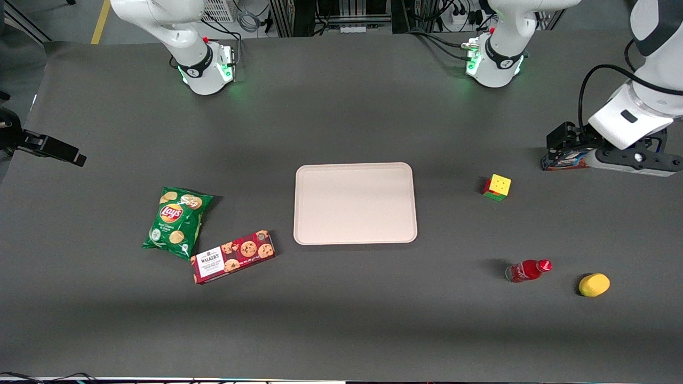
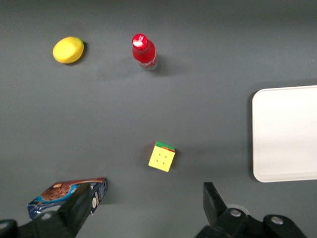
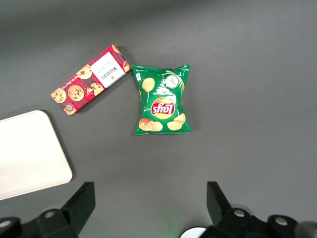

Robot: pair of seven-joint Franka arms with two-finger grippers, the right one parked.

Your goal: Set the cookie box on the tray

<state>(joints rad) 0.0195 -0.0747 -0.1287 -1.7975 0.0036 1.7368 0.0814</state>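
Observation:
The cookie box (image 1: pixel 566 159) is a small dark navy carton with cookie pictures. It lies on the table at the working arm's end, partly hidden under the arm. In the left wrist view the cookie box (image 2: pixel 65 194) sits by one finger (image 2: pixel 79 208), outside the gap between the two. My gripper (image 1: pixel 563 142) hovers over the box, open and empty, with its fingers wide apart in the left wrist view (image 2: pixel 147 191). The pale beige-pink tray (image 1: pixel 355 202) lies bare in the middle of the table and also shows in the left wrist view (image 2: pixel 287 134).
A yellow cube (image 1: pixel 497 187) lies between the box and the tray. A red bottle (image 1: pixel 527 270) and a yellow lemon (image 1: pixel 594 285) lie nearer the front camera. A green Lay's bag (image 1: pixel 176 222) and a red Walkers box (image 1: pixel 233 256) lie toward the parked arm's end.

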